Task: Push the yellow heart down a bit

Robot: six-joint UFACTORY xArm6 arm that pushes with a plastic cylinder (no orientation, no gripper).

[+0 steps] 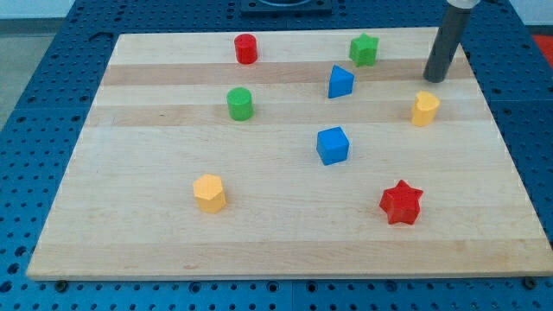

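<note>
Hovering just above yellow heart point(424, 108), tool point(435, 79) unobstructed.

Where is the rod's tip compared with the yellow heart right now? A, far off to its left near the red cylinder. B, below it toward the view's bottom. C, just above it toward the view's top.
C: my tip sits just above the yellow heart, slightly right, not touching.

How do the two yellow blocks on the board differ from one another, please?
The yellow heart lies at the view's right, just below my tip; the yellow hexagon lies at the lower left, far from my tip. The yellow heart looks notched and narrower; the yellow hexagon is flat-sided and wider. Both share one colour and rest flat on the board.
</note>
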